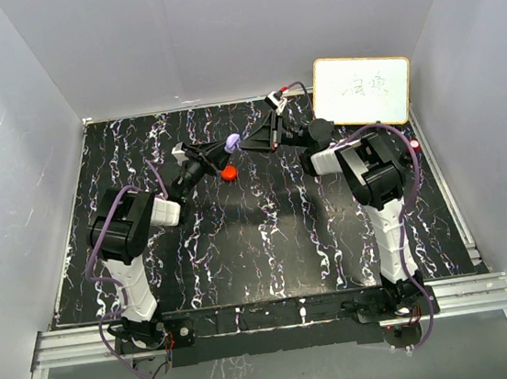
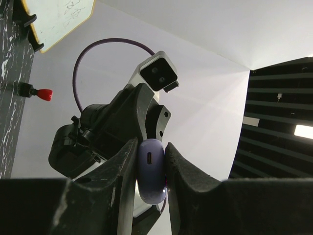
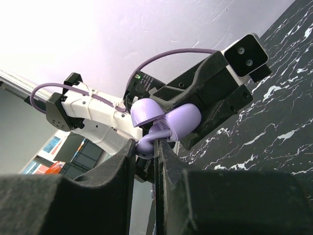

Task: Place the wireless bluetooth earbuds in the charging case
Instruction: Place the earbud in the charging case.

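My left gripper (image 2: 151, 147) is shut on the purple charging case (image 2: 150, 169) and holds it edge-on above the table. The top view shows the case (image 1: 233, 141) between both grippers at the back middle. In the right wrist view the case (image 3: 188, 120) is open, with its lid (image 3: 146, 110) swung up. My right gripper (image 3: 145, 144) is shut on the purple earbud (image 3: 146, 147), whose stem reaches into the case's opening. No red earbud is in view.
A red round disc (image 1: 228, 171) lies on the black marbled table (image 1: 268, 234) just below the grippers. A whiteboard (image 1: 362, 90) leans at the back right, with a red-capped pen (image 2: 44, 94) near it. White walls enclose the table.
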`<move>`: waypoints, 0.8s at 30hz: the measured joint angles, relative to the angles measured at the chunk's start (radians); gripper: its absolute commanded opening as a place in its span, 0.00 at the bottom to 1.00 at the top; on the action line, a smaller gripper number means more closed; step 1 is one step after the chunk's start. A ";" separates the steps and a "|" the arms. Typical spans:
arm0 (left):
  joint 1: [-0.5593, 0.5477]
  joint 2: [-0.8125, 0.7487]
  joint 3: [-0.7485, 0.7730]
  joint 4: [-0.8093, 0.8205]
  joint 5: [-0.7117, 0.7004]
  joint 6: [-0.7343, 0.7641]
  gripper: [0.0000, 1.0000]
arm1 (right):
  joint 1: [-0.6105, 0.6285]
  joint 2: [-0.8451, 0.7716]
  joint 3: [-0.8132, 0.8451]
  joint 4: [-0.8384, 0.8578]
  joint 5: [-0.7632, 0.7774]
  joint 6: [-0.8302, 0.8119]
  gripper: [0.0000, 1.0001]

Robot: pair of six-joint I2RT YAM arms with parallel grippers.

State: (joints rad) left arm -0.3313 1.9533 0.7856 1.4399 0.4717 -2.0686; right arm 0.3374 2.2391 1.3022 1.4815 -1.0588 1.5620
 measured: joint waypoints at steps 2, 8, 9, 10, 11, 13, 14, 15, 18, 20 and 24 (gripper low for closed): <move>0.000 0.000 0.008 0.000 -0.009 0.000 0.00 | -0.001 0.007 0.018 0.000 0.002 0.009 0.00; 0.000 0.000 0.013 -0.004 -0.030 0.000 0.00 | -0.001 0.028 0.050 0.001 0.003 0.025 0.00; 0.000 0.000 0.013 -0.004 -0.032 0.000 0.00 | -0.001 0.031 0.052 0.001 0.004 0.029 0.00; 0.000 0.000 0.014 -0.004 -0.034 0.000 0.00 | -0.001 0.032 0.055 0.001 0.005 0.032 0.00; 0.000 0.000 0.016 -0.005 -0.037 0.000 0.00 | -0.001 0.036 0.062 0.001 0.005 0.036 0.00; 0.000 0.001 0.023 -0.005 -0.042 0.000 0.00 | -0.001 0.041 0.073 0.002 0.006 0.040 0.00; 0.000 0.001 0.026 -0.005 -0.045 0.000 0.00 | -0.002 0.042 0.080 0.002 0.006 0.042 0.00; 0.000 0.001 0.029 -0.005 -0.047 0.000 0.00 | -0.002 0.043 0.087 0.001 0.006 0.043 0.00; 0.000 0.001 0.045 -0.005 -0.053 0.000 0.00 | -0.003 0.047 0.109 0.002 0.007 0.048 0.00; 0.000 0.001 0.053 -0.005 -0.058 0.000 0.00 | -0.005 0.052 0.127 0.002 0.007 0.055 0.00; 0.000 0.002 0.066 -0.005 -0.067 0.000 0.00 | -0.005 0.059 0.150 0.002 0.010 0.068 0.00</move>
State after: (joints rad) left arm -0.3317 1.9553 0.8516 1.4353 0.4046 -2.0686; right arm 0.3325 2.2982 1.4525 1.4830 -1.0492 1.6302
